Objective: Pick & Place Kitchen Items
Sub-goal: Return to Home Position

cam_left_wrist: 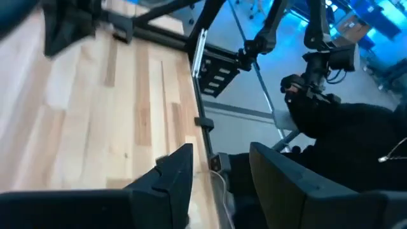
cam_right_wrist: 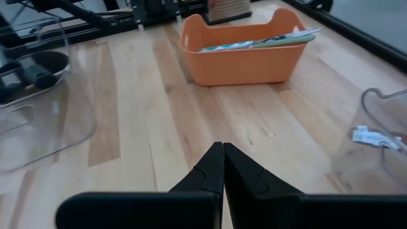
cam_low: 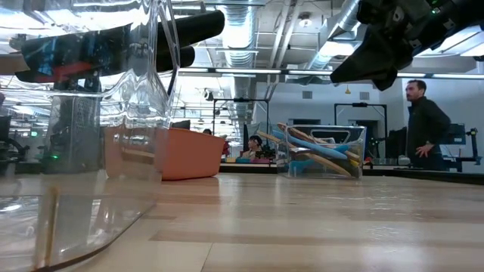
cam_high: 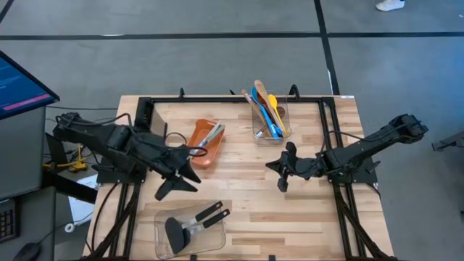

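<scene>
Arms angle inward above the table, left jaws apart, right jaws together.

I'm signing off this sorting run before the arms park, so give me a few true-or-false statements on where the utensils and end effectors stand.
1. The black spatulas lie in the lower clear container of the high view. True.
2. The orange bin is empty. False: slim tools lie in it.
3. The right end effector is shut and holds nothing. True.
4. The left end effector grips a spoon. False: it is open and empty.
5. The blue and yellow spoons sit in the orange bin. False: they are in the upper clear container.
</scene>
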`<state>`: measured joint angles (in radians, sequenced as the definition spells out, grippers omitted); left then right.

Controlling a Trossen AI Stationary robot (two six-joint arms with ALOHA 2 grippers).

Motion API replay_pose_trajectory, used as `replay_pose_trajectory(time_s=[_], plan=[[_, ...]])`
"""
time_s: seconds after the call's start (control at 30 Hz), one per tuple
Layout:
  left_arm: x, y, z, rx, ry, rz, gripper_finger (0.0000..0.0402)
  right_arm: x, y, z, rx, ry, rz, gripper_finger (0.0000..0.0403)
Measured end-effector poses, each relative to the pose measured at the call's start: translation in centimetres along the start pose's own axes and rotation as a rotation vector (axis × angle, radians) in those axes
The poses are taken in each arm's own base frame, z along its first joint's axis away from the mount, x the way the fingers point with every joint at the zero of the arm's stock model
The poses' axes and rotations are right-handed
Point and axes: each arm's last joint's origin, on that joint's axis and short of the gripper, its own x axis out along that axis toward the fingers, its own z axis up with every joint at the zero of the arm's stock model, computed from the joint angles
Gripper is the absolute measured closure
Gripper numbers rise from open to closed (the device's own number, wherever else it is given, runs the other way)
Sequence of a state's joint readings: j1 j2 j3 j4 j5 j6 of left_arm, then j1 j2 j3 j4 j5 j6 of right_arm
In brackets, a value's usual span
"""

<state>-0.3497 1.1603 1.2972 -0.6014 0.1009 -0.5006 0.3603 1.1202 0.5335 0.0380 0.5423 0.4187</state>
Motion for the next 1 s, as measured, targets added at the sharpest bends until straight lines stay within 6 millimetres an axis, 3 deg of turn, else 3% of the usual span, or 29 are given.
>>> replay_pose_trajectory(time_s=[0.27, 0.4, 0.57, 0.8, 1.0], plan=[[0.5, 0.6, 0.4, 0.126, -0.052, 0.098, 0.0273, 0.0, 0.1, 0.3, 0.017, -0.018, 0.031, 0.0403], [0.7, 0.5, 0.3, 0.305, -0.036, 0.101, 0.0321, -0.1, 0.5, 1.5, 0.004, -0.034, 0.082, 0.0403], [0.6, 0.3, 0.3, 0.406, -0.031, 0.095, 0.0393, -0.5, 1.3, 3.3, -0.071, -0.063, 0.173, 0.0403], [-0.3, -0.3, -0.4, 0.541, -0.051, 0.134, 0.04, -1.9, 1.6, 5.3, -0.146, -0.11, 0.252, 0.0403], [-2.4, 0.9, -2.4, 0.535, -0.101, 0.182, 0.04, -4.8, 0.0, 5.9, -0.118, -0.113, 0.271, 0.0403]])
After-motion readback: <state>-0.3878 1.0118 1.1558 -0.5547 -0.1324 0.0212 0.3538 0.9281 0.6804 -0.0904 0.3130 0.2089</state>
